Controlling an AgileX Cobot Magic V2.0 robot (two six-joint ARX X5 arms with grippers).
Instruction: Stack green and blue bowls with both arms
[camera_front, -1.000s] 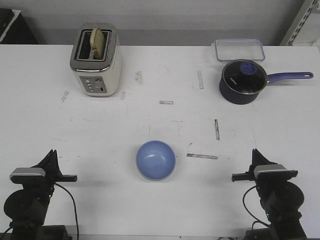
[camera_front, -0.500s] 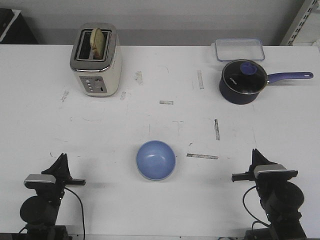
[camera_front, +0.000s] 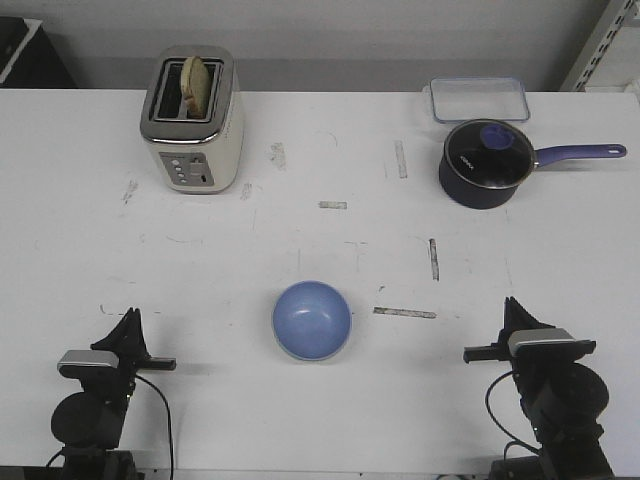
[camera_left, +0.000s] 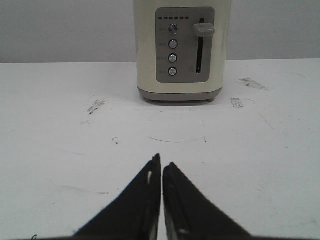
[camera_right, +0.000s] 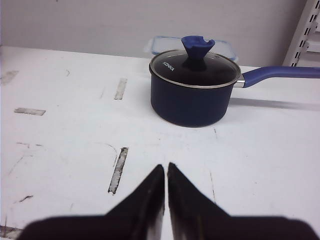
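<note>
My two pincers are both clenched on nothing. The left gripper (camera_left: 161, 170) has its two black fingers pressed together at the tips, with only a thin slit between them, and it points over the bare white table (camera_left: 60, 150) toward the toaster (camera_left: 182, 50). The right gripper (camera_right: 165, 172) is the same, two fingers closed tip to tip, and it points toward the saucepan (camera_right: 195, 92).

In the front view my left arm (camera_front: 95, 400) stands at the near left corner of the worktop and my right arm (camera_front: 550, 390) at the near right corner. Each has one grey block on top and one thin black cable.

Between the two arms, close to the near edge and about in the middle, I see one light blue bowl (camera_front: 312, 320). It stands upright, open side up, well apart from both pincers. I see only this one bowl rim; I cannot tell if a green bowl is under it.

Further out, there is one cream toaster (camera_front: 192, 120) near the far left part of the worktop, with one slice of bread (camera_front: 193, 82) in its slot. Near the far right there is one dark blue saucepan (camera_front: 487, 165) with a glass lid, its long handle turned to the right edge. Just behind it lies one clear plastic container (camera_front: 479, 98) at the far edge.
</note>
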